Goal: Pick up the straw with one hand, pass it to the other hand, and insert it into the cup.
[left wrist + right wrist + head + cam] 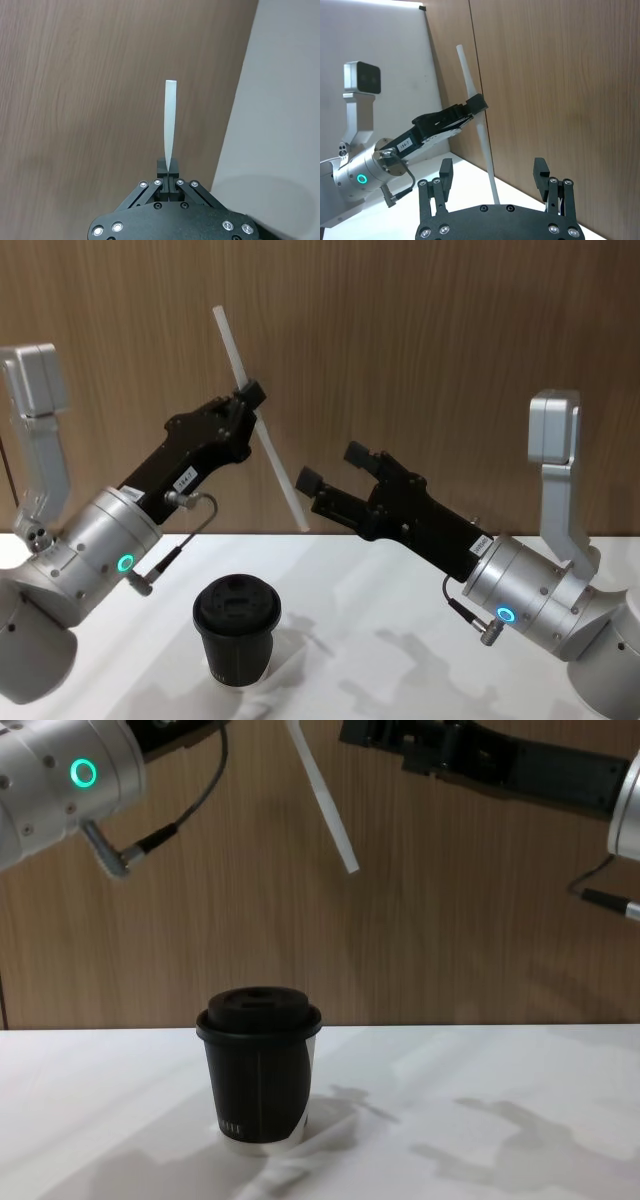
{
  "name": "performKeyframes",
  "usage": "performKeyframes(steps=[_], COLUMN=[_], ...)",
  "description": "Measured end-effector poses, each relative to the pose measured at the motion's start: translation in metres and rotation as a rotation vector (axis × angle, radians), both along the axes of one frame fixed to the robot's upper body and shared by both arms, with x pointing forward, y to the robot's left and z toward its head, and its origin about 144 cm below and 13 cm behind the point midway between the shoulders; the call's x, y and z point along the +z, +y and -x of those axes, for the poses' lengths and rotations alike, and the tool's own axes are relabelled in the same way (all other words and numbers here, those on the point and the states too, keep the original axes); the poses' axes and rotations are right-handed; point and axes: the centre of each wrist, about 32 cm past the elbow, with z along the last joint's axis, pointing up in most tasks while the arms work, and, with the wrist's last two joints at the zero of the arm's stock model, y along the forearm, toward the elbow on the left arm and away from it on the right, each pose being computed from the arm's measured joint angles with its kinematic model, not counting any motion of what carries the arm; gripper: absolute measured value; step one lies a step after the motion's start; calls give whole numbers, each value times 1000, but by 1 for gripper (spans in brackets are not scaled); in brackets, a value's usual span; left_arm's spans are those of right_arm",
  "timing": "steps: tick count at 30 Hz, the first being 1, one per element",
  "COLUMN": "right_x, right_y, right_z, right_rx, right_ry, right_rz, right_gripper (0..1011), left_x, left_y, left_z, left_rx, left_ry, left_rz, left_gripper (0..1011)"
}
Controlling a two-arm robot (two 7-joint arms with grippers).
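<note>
Handover is done: we are clenching the jaws of our left gripper (250, 400) on the straw (280, 468) mid-length, tilted above the cup (237, 625), leaving its lower end free for the cup, our right gripper's jaws released.

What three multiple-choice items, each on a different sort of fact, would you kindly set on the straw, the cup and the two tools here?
1. What colour is the lid of the cup? A white; B red; C black.
2. Where is the straw? A lying beside the cup; B in the air, held by the left tool; C standing in the cup.
3. How are the fingers of the right tool? A open; B shut on the straw; C shut on the cup.
Answers: 1 C, the domed lid is black like the cup. 2 B, the left tool clamps it partway along, tilted. 3 A, its fingers stand wide apart.
</note>
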Motion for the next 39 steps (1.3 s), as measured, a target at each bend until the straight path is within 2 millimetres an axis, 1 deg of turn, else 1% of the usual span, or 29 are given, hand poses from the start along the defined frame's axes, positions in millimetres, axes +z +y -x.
performKeyframes(steps=[6,12,22,29,39], right_x=[0,0,0,0,0], right_y=[0,0,0,0,0], right_z=[0,0,0,0,0], right_rx=[0,0,0,0,0], right_ry=[0,0,0,0,0], right_rz=[0,0,0,0,0], right_gripper=[1001,1001,1001,1001,1001], left_x=[2,5,8,8,4], left_y=[7,19,35,43,46], left_z=[4,11,22,27,29], left_rx=[28,69,116,133,138], left_ry=[-40,-76,-96,-97,-91], left_rz=[-81,-185,-306,-354,-383], left_gripper=[3,3,3,2,3])
